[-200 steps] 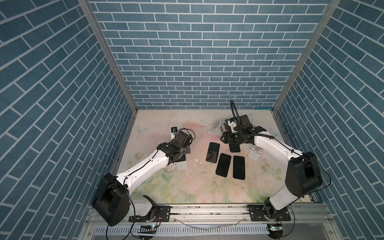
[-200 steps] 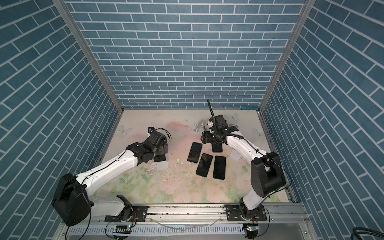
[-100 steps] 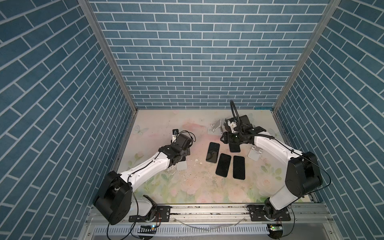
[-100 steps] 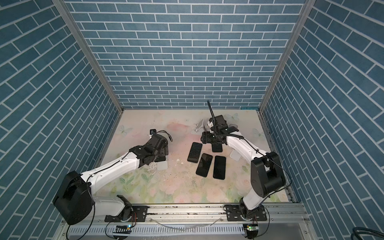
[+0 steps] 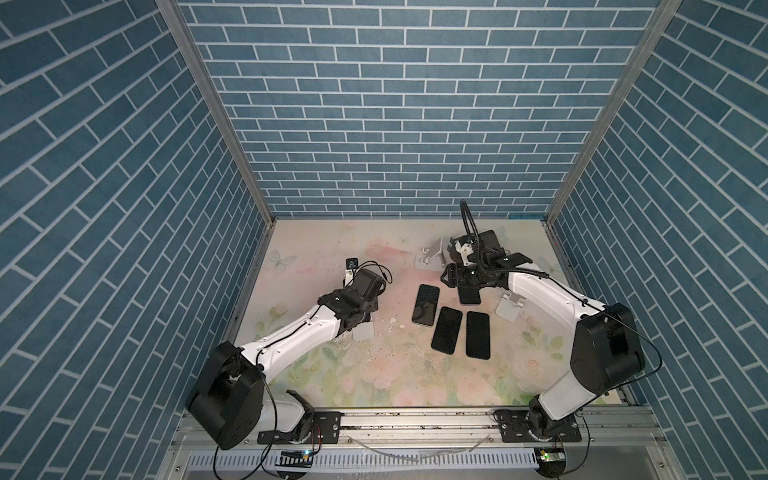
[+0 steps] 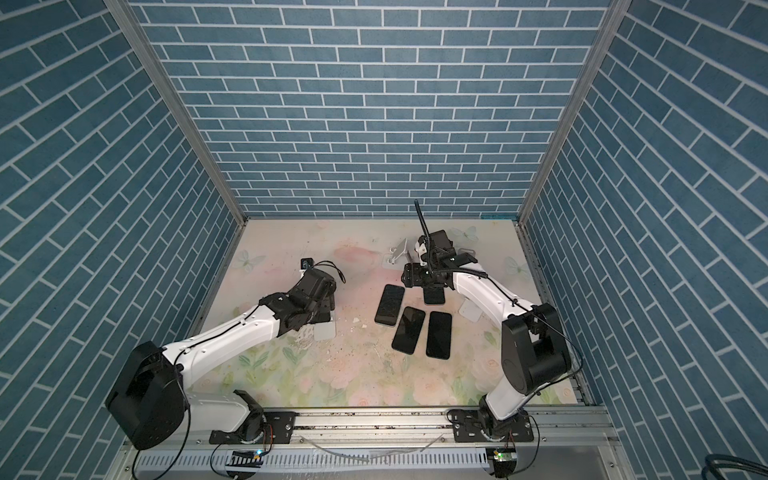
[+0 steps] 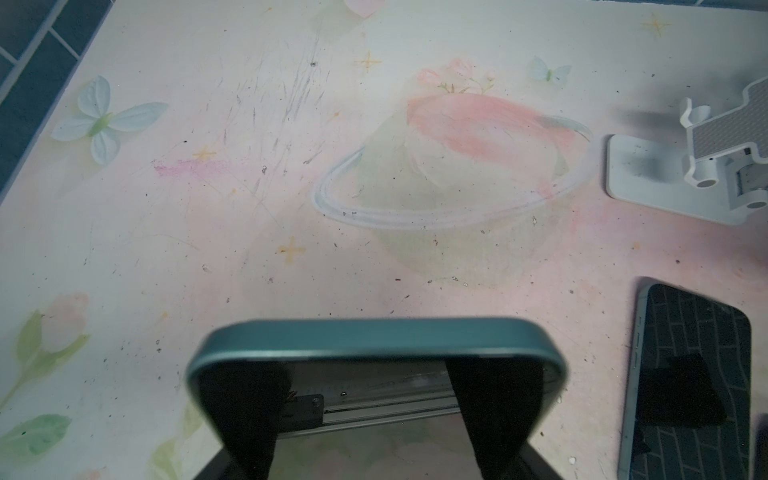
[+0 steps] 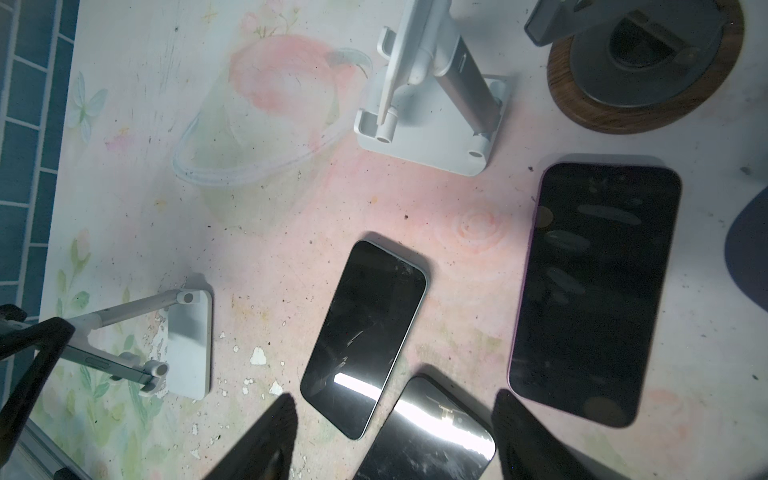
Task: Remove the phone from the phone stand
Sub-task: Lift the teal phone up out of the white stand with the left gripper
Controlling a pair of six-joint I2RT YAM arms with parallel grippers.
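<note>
Teal-edged and dark-screened, the phone (image 7: 374,336) leans in the white phone stand (image 5: 363,332) at nine o'clock from the flat phones (image 5: 446,330) lying on the table, and the left gripper (image 7: 370,415) is clamped on it. We judge the grasp made and the lift not yet begun, since the phone sits in its cradle. Next we need a pull up along the stand's slope, clearing the bottom lip without dragging the light base. The right gripper (image 8: 395,399), jaws apart and empty, hovers at twelve o'clock of those flat phones.
</note>
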